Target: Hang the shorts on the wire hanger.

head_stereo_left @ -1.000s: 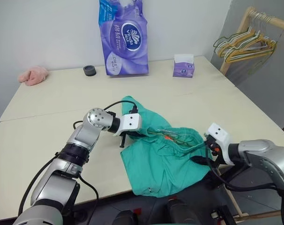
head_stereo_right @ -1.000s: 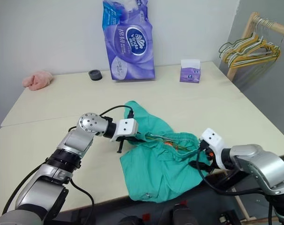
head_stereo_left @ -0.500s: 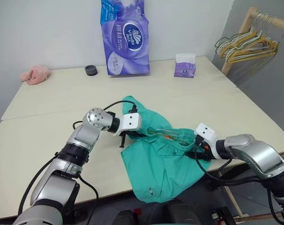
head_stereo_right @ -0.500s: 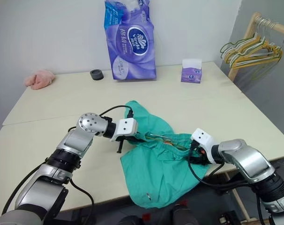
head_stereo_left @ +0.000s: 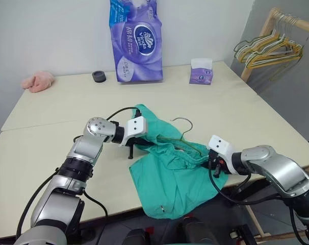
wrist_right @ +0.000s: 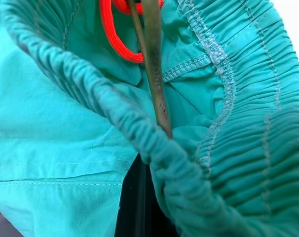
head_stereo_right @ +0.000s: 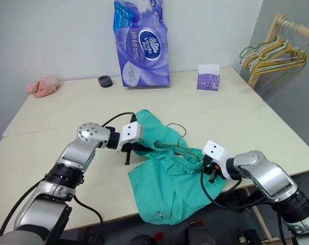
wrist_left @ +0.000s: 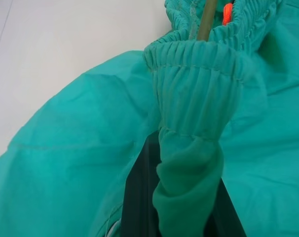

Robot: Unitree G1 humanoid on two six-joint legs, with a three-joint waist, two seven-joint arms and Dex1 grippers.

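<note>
The left gripper point(head_stereo_left: 135, 146) has its fingers clenched on the gathered waistband of the shorts point(head_stereo_left: 170, 176). The right gripper point(head_stereo_left: 211, 164) is pinched shut on the waistband's opposite end. The wire hanger point(head_stereo_left: 181, 133) runs inside the waistband between them, hook poking out above. The shorts drape over the counter point(head_stereo_left: 57, 148) front edge; behind them the counter lies bare toward the purple tissue pack point(head_stereo_left: 134, 41).

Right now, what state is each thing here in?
shorts: crumpled on the table, one part draped over its front edge
wire hanger: threaded inside the waistband, hook poking out
left pincer: shut on the waistband
right pincer: shut on the waistband
tissue pack: upright
pink cloth: bunched up
</note>
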